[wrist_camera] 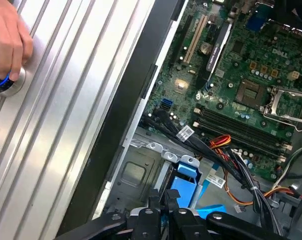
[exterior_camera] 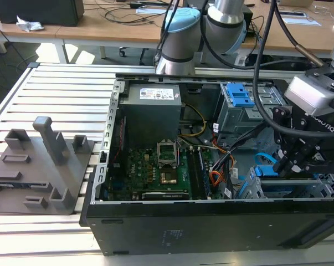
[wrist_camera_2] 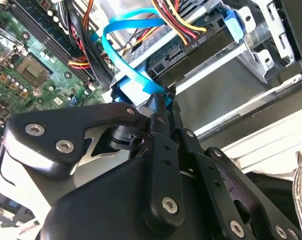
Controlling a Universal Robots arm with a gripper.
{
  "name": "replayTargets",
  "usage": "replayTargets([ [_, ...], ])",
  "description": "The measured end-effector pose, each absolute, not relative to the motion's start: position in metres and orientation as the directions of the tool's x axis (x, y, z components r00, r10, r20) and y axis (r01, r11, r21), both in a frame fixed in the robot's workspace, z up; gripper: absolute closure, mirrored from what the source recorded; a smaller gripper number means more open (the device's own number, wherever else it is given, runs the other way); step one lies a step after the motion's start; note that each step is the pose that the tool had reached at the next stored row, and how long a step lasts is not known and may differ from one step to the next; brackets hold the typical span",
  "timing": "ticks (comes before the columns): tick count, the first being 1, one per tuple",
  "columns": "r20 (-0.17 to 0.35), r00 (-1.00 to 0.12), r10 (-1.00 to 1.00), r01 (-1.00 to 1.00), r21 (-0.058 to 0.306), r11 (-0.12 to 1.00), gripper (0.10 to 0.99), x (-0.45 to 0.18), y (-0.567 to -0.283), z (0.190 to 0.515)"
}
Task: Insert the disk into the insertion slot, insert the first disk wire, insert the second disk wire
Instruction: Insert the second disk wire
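Observation:
In the second wrist view my gripper [wrist_camera_2: 163, 100] is shut on the end of a flat blue wire [wrist_camera_2: 135, 75], which loops up and back over the case. Just beyond the fingertips lies the disk [wrist_camera_2: 188, 55], dark on this side. It sits in its blue carrier [wrist_camera_2: 232, 22] inside the grey insertion slot [wrist_camera_2: 251, 67]. A black plug [wrist_camera_2: 193, 37] on yellow, red and black wires sits against the disk's rear edge. In the exterior view the gripper [exterior_camera: 283, 163] hangs over the slot [exterior_camera: 299, 185] at the case's right end, with the blue wire [exterior_camera: 265, 159] beside it.
The open case holds a green motherboard [exterior_camera: 155, 166], a grey power supply [exterior_camera: 153, 111] and a bay with a blue latch [exterior_camera: 239, 94]. A grey fixture [exterior_camera: 39, 166] stands on the ribbed table at the exterior view's left. A hand [wrist_camera: 8, 35] rests on a round button [wrist_camera: 5, 82].

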State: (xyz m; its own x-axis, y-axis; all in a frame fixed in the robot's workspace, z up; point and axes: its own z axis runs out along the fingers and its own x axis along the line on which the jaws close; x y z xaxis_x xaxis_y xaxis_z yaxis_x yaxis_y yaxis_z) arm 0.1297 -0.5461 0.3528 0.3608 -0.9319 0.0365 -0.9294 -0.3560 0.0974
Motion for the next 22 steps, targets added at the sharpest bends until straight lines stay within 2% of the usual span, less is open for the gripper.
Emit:
replayTargets([
  [9, 0.033, 0.202, -0.979, -0.975, 0.097, -0.198, 0.922, 0.130, -0.546, 0.347],
  [18, 0.006, 0.174, -0.985, -0.981, 0.092, -0.173, 0.922, 0.138, -0.546, 0.347],
  [22, 0.000, 0.128, -0.992, -0.988, 0.091, -0.127, 0.922, 0.143, -0.545, 0.345],
])
